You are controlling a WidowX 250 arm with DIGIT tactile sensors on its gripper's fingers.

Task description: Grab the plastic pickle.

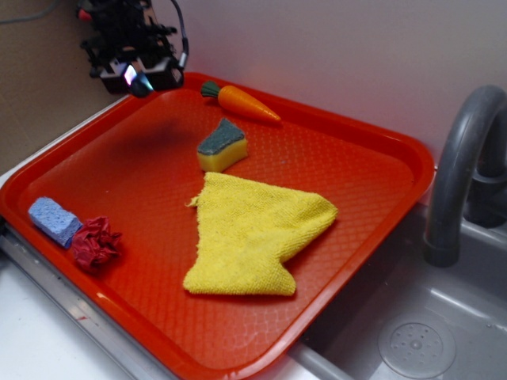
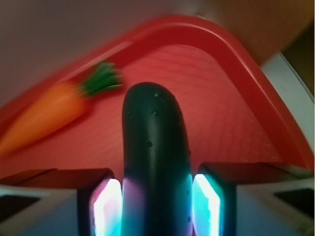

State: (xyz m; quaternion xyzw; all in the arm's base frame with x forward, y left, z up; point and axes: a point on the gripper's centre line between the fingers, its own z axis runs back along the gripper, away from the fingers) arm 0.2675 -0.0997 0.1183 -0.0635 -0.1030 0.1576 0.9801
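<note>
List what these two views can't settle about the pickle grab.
- Exterior: the plastic pickle is almost entirely hidden behind the gripper; only a dark tip may show.
- Wrist: the pickle's lower end is cut off by the bottom edge, so grip depth is unknown.
- Wrist: the carrot is blurred and cropped at the left.

A toy kitchen setup: a grey sink (image 1: 412,332) with a curved faucet (image 1: 463,170) sits beside a red tray (image 1: 135,170) on a white counter (image 1: 40,340), against a plain wall.
</note>
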